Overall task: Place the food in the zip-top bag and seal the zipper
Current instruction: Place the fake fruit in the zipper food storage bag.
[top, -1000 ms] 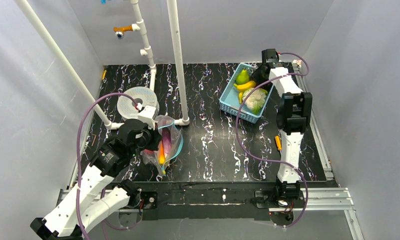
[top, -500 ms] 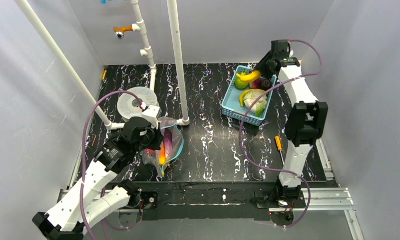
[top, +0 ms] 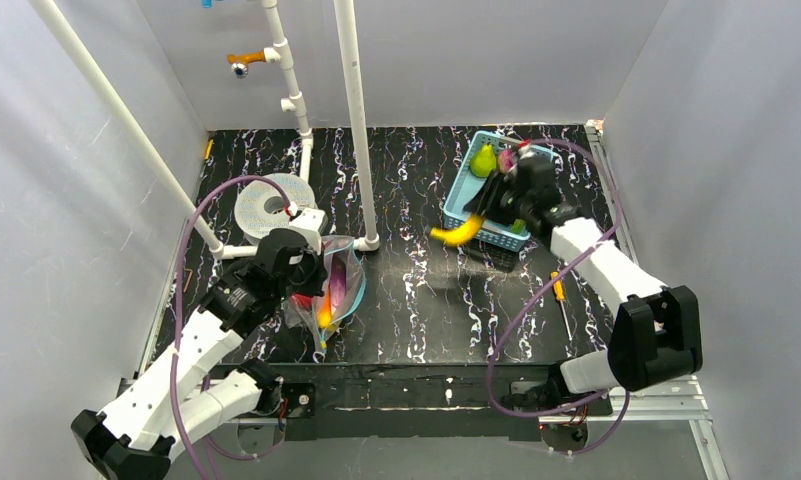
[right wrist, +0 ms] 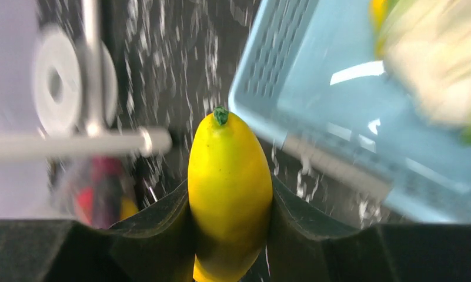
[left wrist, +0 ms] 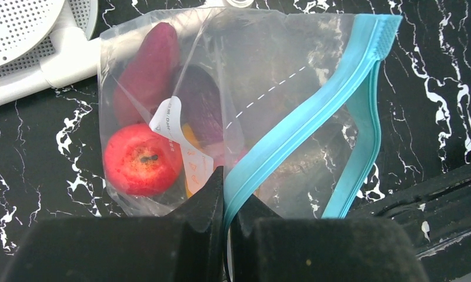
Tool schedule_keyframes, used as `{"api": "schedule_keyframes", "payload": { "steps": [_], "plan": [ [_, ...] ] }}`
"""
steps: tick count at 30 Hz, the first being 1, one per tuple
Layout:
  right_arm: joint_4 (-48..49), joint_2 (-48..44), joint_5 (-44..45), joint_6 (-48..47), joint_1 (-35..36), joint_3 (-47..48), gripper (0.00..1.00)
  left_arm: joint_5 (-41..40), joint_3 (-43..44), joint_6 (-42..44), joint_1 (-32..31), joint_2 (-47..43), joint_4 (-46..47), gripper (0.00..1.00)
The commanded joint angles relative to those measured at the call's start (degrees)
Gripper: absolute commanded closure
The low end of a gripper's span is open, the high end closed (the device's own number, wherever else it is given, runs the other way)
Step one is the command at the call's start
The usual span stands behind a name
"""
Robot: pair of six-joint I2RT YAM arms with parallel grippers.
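Right claw (right wrist: 230, 218) grips one banana (right wrist: 229, 167); left claw (left wrist: 227, 197) pinches the zipper (left wrist: 303, 111) of one bag (left wrist: 268, 56).

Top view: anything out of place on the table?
One stray: a small yellow-handled screwdriver lies loose on the black marbled table near its right edge, a tool with no part in this task. Nothing looks spilled or damaged.

The whole table (top: 426, 300) is taken in from high above its near edge, looking down and forward. From the left wrist the zip-top bag (left wrist: 268, 76) is seen close up, looking down. The right wrist view — blurred — is filled by the nearby banana (right wrist: 228, 176); bag and basket (right wrist: 291, 64) beyond are shared with the top view.
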Motion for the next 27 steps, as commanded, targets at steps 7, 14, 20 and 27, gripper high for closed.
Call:
{"api": "schedule_keyframes", "payload": {
  "steps": [7, 14, 20, 27],
  "plan": [
    [10.7, -13.6, 4.9, -7.9, 16.8, -18.3, 0.87, -0.1, 0.5, 0.8, 0.3, 2.4, 0.4, 1.0],
    [11.0, -17.0, 6.7, -12.4, 26.1, -13.9, 0.86, 0.0, 0.1, 0.8, 0.4, 0.2, 1.5, 1.0],
    [11.4, -15.7, 13.8, -18.6, 36.1, -5.7, 0.85, 0.3, -0.9, 1.0, 0.3, -3.6, 2.8, 1.0],
    [16.0, -9.9, 16.0, -25.0, 42.7, 3.3, 0.82, 0.8, -1.5, 1.2, 0.3, -6.1, 3.5, 1.0]
  ]
}}
